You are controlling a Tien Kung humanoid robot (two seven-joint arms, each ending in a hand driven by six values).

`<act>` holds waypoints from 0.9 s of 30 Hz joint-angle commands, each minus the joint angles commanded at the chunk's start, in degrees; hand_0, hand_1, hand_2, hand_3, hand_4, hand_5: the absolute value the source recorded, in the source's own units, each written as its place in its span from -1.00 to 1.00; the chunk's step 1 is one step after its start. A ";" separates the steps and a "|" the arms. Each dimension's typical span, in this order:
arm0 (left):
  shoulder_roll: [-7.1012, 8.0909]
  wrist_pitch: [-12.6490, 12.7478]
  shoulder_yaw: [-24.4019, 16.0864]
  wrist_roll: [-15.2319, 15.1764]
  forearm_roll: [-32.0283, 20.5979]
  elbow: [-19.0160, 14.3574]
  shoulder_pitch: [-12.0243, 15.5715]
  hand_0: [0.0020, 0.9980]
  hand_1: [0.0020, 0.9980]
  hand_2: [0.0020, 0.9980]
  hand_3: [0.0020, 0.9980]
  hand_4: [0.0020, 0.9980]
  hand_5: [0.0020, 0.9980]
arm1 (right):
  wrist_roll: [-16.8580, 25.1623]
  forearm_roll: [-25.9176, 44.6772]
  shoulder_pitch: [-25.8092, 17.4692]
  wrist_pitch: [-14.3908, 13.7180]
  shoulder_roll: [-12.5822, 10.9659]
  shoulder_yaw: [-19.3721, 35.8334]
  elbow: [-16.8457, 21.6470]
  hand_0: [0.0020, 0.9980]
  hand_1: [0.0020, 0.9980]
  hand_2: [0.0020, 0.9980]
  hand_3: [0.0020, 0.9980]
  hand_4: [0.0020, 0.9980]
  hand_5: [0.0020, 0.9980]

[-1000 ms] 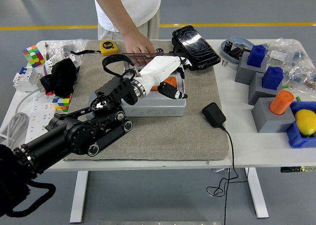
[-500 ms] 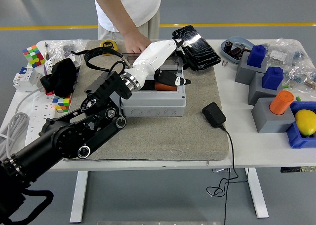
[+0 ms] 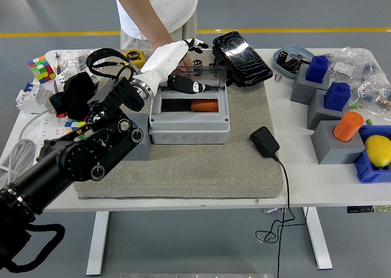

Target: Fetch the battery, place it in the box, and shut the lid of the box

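Note:
The grey box (image 3: 189, 127) stands on the felt mat in the middle of the head view. Inside it lies the battery (image 3: 190, 106), part black, part orange. The clear lid (image 3: 209, 76) stands up along the box's back edge. My left hand (image 3: 183, 64), white with black fingertips, hovers over the box's back left corner with its fingers spread, holding nothing. Its thumb reaches toward the lid's lower edge. A person's forearm (image 3: 146, 22) comes down from the top, the hand hidden behind my hand.
A glossy black case (image 3: 242, 58) lies behind the box at the right. A black adapter (image 3: 264, 140) with its cable sits on the mat's right edge. A yellow tape measure (image 3: 131, 57), black cloth (image 3: 73, 95) and colour cubes (image 3: 40, 67) are at the left; grey blocks (image 3: 333, 140) at the right.
My left hand has drawn back up and to the left, from over the box's inside to its back left corner. The battery now shows uncovered in the box.

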 joint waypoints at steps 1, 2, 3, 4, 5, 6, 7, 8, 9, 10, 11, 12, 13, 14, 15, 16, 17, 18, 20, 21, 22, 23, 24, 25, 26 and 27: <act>0.09 -0.28 0.23 0.28 -0.05 0.19 -0.04 0.62 0.65 0.61 0.64 1.00 -0.48 | -0.01 0.01 -0.01 -0.01 -0.03 -0.03 0.00 0.17 0.19 0.14 0.09 0.84 -0.05; 0.17 -0.49 0.40 0.50 -0.05 0.30 -0.07 0.60 0.63 0.60 0.63 1.00 -0.43 | 0.00 0.02 -0.03 -0.02 -0.05 -0.04 0.00 0.17 0.19 0.14 0.09 0.84 -0.05; 0.27 -0.69 0.56 0.75 -0.01 0.36 -0.07 0.60 0.63 0.60 0.63 1.00 -0.43 | -0.01 0.01 -0.05 -0.01 -0.06 -0.04 0.01 0.17 0.19 0.14 0.09 0.84 -0.05; 0.42 -0.92 0.74 1.05 -0.05 0.33 -0.04 0.60 0.63 0.60 0.63 1.00 -0.43 | -0.01 -0.04 -0.08 -0.01 -0.07 0.00 0.02 0.17 0.19 0.14 0.09 0.84 -0.05; 0.53 -1.11 0.82 1.29 -0.09 0.25 -0.01 0.60 0.63 0.60 0.63 1.00 -0.43 | 0.00 -0.04 -0.10 -0.02 -0.07 0.01 0.03 0.17 0.19 0.14 0.09 0.84 -0.05; 0.66 -1.37 0.85 1.60 -0.12 0.13 0.06 0.60 0.63 0.60 0.63 1.00 -0.43 | -0.01 -0.05 -0.13 -0.02 -0.07 0.01 0.03 0.17 0.19 0.14 0.09 0.84 -0.05; 0.78 -1.57 0.84 1.82 -0.16 -0.02 0.12 0.60 0.63 0.60 0.63 1.00 -0.43 | -0.01 -0.07 -0.14 -0.01 -0.08 0.02 0.04 0.17 0.19 0.14 0.09 0.84 -0.05; 0.91 -1.70 0.83 1.94 -0.21 -0.19 0.20 0.57 0.61 0.56 0.60 1.00 -0.42 | 0.00 -0.12 -0.16 -0.02 -0.09 0.06 0.05 0.17 0.19 0.14 0.09 0.84 -0.05; 1.14 -1.76 0.85 1.99 -0.30 -0.57 0.34 0.57 0.61 0.56 0.60 1.00 -0.42 | 0.02 -0.18 -0.20 -0.03 -0.10 0.17 0.08 0.17 0.19 0.14 0.09 0.84 -0.05; 1.29 -1.81 0.86 2.05 -0.36 -0.84 0.41 0.57 0.61 0.56 0.60 1.00 -0.42 | 0.02 -0.23 -0.20 -0.04 -0.11 0.24 0.09 0.17 0.19 0.14 0.09 0.84 -0.05; 1.52 -1.94 0.85 2.22 -0.47 -1.23 0.48 0.57 0.61 0.56 0.60 1.00 -0.42 | 0.02 -0.34 -0.18 -0.04 -0.13 0.33 0.12 0.17 0.19 0.14 0.09 0.84 -0.05; 1.67 -2.07 0.86 2.39 -0.52 -1.54 0.56 0.57 0.61 0.56 0.60 1.00 -0.42 | 0.03 -0.44 -0.18 -0.05 -0.16 0.47 0.16 0.17 0.19 0.14 0.09 0.84 -0.05; 1.82 -2.18 0.89 2.53 -0.50 -1.88 0.68 0.57 0.61 0.56 0.60 1.00 -0.42 | 0.04 -0.53 -0.21 -0.06 -0.15 0.65 0.18 0.17 0.19 0.14 0.09 0.84 -0.05; 1.99 -2.25 0.93 2.63 -0.52 -2.24 0.82 0.55 0.56 0.53 0.59 1.00 -0.42 | 0.04 -0.62 -0.24 -0.07 -0.14 0.82 0.21 0.17 0.19 0.14 0.09 0.84 -0.05; 2.20 -2.33 1.00 2.73 -0.64 -2.69 0.99 0.55 0.56 0.53 0.59 1.00 -0.42 | 0.06 -0.74 -0.29 -0.08 -0.15 1.06 0.26 0.17 0.19 0.14 0.09 0.84 -0.05; 2.45 -2.46 1.13 2.91 -0.88 -3.22 1.18 0.55 0.56 0.53 0.59 1.00 -0.42 | 0.06 -0.85 -0.33 -0.08 -0.16 1.20 0.29 0.17 0.19 0.14 0.09 0.84 -0.05; 2.59 -2.55 1.22 3.03 -0.94 -3.50 1.28 0.55 0.56 0.53 0.59 1.00 -0.42 | 0.05 -0.87 -0.35 -0.08 -0.16 1.26 0.29 0.17 0.19 0.14 0.09 0.84 -0.05; 2.78 -2.71 1.37 3.24 -0.96 -3.83 1.42 0.55 0.56 0.53 0.59 1.00 -0.42 | 0.06 -0.88 -0.40 -0.09 -0.15 1.36 0.29 0.17 0.19 0.14 0.09 0.84 -0.05; 3.09 -3.09 1.56 3.70 -1.06 -4.42 1.71 0.50 0.52 0.51 0.58 1.00 -0.43 | 0.06 -0.96 -0.45 -0.08 -0.13 1.53 0.31 0.17 0.19 0.14 0.09 0.84 -0.05; 3.27 -3.26 1.62 3.91 -1.08 -4.80 1.92 0.50 0.52 0.51 0.58 1.00 -0.43 | 0.06 -1.01 -0.47 -0.08 -0.12 1.60 0.31 0.17 0.19 0.14 0.09 0.84 -0.05; 3.49 -3.35 1.69 3.98 -1.18 -5.27 2.16 0.50 0.52 0.51 0.58 1.00 -0.43 | 0.07 -1.05 -0.48 -0.08 -0.11 1.68 0.31 0.17 0.19 0.14 0.09 0.84 -0.05; 3.79 -3.40 1.79 4.00 -1.44 -5.92 2.47 0.50 0.52 0.51 0.58 1.00 -0.43 | 0.08 -1.10 -0.49 -0.09 -0.11 1.76 0.32 0.17 0.19 0.14 0.09 0.84 -0.05; 4.09 -3.48 1.90 4.08 -1.66 -6.64 2.79 0.50 0.52 0.51 0.58 1.00 -0.43 | 0.08 -1.14 -0.50 -0.09 -0.11 1.81 0.33 0.17 0.19 0.14 0.09 0.84 -0.05; 4.35 -3.59 2.00 4.19 -1.79 -7.26 3.04 0.50 0.52 0.51 0.58 1.00 -0.43 | 0.09 -1.17 -0.51 -0.09 -0.11 1.86 0.34 0.17 0.19 0.14 0.09 0.84 -0.05; 4.76 -3.75 2.19 4.36 -2.05 -8.26 3.47 0.49 0.50 0.49 0.57 1.00 -0.42 | 0.10 -1.24 -0.54 -0.10 -0.11 1.95 0.36 0.17 0.19 0.14 0.09 0.84 -0.05; 5.00 -3.83 2.28 4.44 -2.20 -8.85 3.73 0.49 0.50 0.49 0.57 1.00 -0.42 | 0.10 -1.26 -0.55 -0.10 -0.11 2.00 0.36 0.17 0.19 0.14 0.09 0.84 -0.05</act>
